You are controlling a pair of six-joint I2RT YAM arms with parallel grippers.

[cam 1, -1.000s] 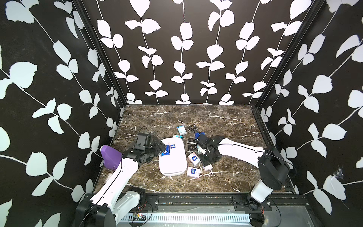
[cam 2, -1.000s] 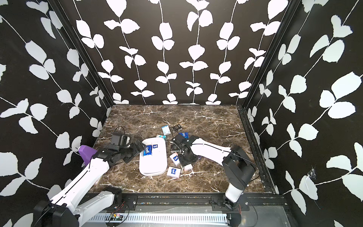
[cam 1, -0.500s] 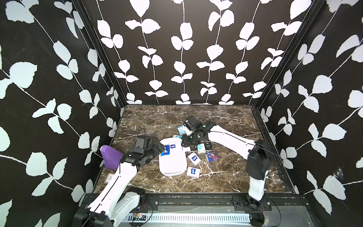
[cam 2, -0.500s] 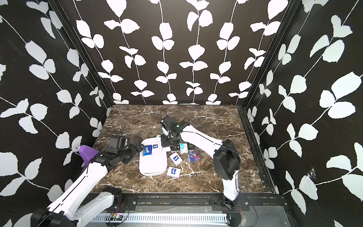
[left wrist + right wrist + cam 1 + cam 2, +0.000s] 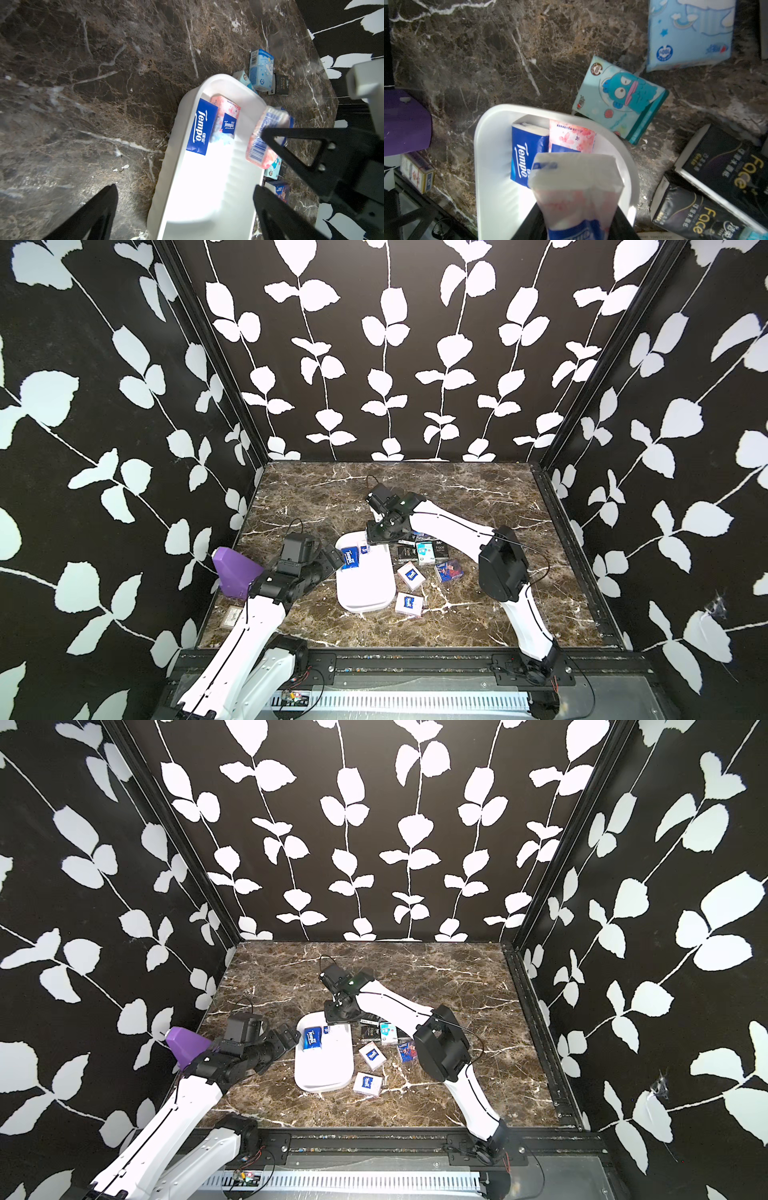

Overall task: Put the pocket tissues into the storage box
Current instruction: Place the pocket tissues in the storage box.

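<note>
The white storage box [image 5: 365, 593] [image 5: 322, 1073] lies mid-table. At its far end lie a blue pocket tissue pack [image 5: 200, 128] [image 5: 525, 158] and a pink one [image 5: 227, 118]. My right gripper [image 5: 378, 537] [image 5: 338, 1016] [image 5: 575, 218] hangs over that far end, shut on a pink-and-white pack [image 5: 575, 182] [image 5: 264, 137]. My left gripper [image 5: 332, 558] [image 5: 289, 1033] [image 5: 185, 189] is open and empty, its fingers astride the box's left rim. Loose packs lie right of the box: white ones [image 5: 410, 576] [image 5: 409, 603], a teal-white one [image 5: 424, 552], black ones [image 5: 724, 166] and a cartoon one [image 5: 620, 99].
A purple angular object [image 5: 235, 578] [image 5: 404, 122] stands at the left wall beside my left arm. A small card box [image 5: 232, 617] [image 5: 417, 176] lies near it. A light blue pack [image 5: 689, 31] lies beyond the box's far end. Patterned walls close in three sides.
My right arm has swung left from the loose packs to above the box's far end, carrying the pink-and-white pack. My left arm has barely moved.
</note>
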